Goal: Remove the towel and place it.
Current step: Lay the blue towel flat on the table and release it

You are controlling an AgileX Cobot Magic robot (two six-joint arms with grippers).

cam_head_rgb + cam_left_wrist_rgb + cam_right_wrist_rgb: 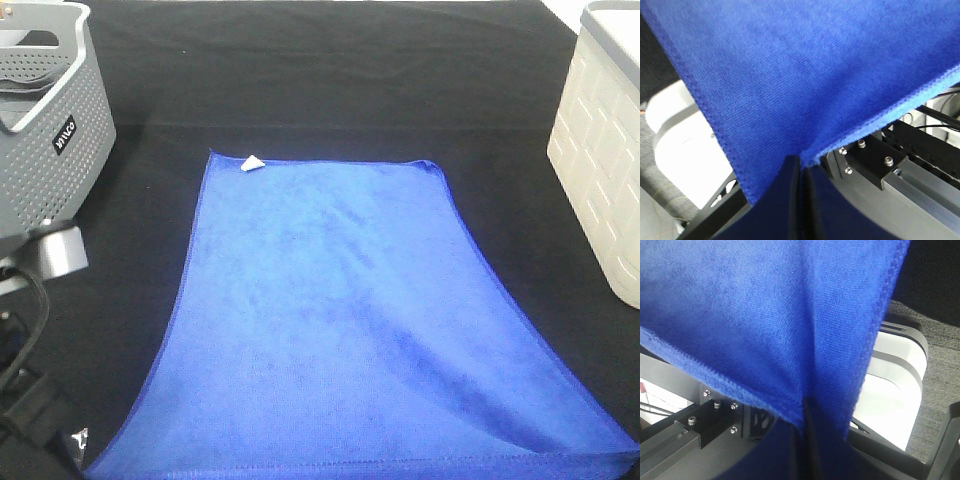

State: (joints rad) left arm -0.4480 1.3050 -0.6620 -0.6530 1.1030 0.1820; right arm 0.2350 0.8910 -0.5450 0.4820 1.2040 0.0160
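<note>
Black cloth covers the table (330,90), with a grey perforated basket (60,130) at its left and a white panelled bin (605,150) at its right; between them spreads the towel (340,320), a bright blue, fine-napped rectangle with a stitched hem and a small white tag (253,163) at its far left corner; the left gripper (801,170) is closed tight, pinching one hemmed corner; the right gripper (804,412) is likewise clamped on another corner.
</note>
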